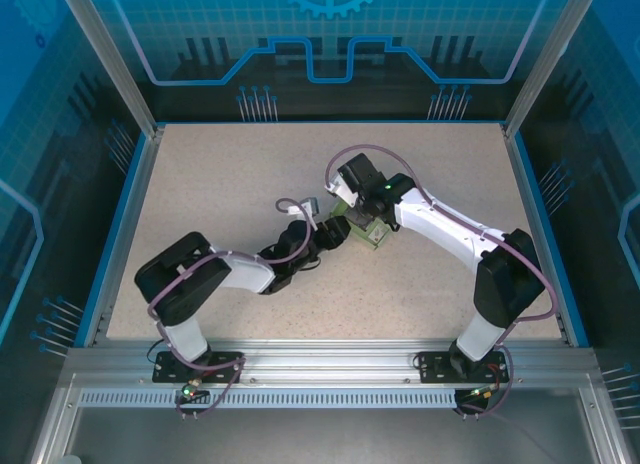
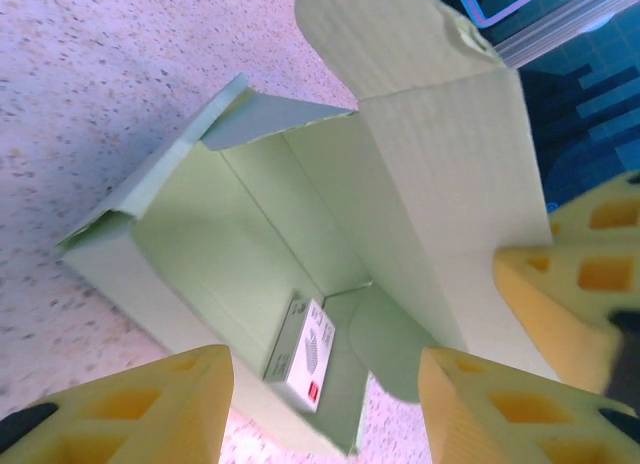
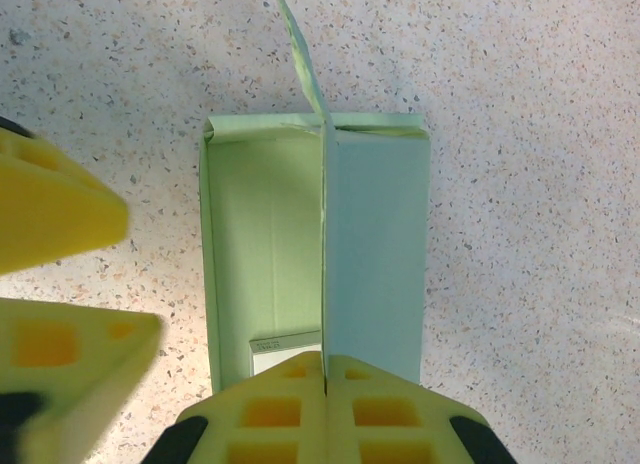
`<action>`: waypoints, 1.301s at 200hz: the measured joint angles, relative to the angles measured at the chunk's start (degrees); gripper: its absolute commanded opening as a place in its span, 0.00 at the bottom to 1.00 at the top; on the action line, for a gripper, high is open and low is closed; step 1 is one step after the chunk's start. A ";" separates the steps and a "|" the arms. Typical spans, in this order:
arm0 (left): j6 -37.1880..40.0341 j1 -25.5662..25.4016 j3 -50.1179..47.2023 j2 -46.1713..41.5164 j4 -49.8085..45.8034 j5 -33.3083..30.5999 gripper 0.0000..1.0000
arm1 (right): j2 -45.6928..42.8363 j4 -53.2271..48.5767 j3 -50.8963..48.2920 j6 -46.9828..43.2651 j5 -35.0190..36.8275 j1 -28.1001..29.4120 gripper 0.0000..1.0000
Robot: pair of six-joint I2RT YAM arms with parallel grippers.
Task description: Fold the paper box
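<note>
Your right end effector (image 3: 325, 369) pinches the paper box (image 3: 265, 244); your left end effector (image 2: 325, 384) stands apart.
Your right fingers are pressed together on the box's thin upright panel, at its end. Your left fingers are spread just beside the box's open end, gripping nothing. A white carton (image 2: 305, 356) lies inside the box. The box rests on the bench (image 1: 230, 184), between both end effectors.

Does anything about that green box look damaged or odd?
Slightly. On the paper box, the lid flap has a dented, wavy edge, as if crushed, and a small white carton lies inside it.
</note>
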 measured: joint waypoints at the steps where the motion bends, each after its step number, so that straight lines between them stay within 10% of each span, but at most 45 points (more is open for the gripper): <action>1: 0.07 0.02 -0.22 -0.31 -0.13 -0.02 0.54 | 0.00 0.00 0.00 0.00 0.02 0.00 0.02; 113: 10.73 17.64 -7.28 -23.37 -24.46 0.48 0.63 | 5.14 0.96 -1.86 0.42 -0.24 3.15 0.14; 216: 18.69 21.62 7.56 -15.08 -33.33 9.16 0.68 | -4.28 3.98 -13.51 4.57 -9.22 4.44 0.53; 260: 21.51 21.59 17.73 -4.07 -36.50 19.69 0.68 | -19.50 10.58 -22.49 15.63 -21.31 -8.44 0.59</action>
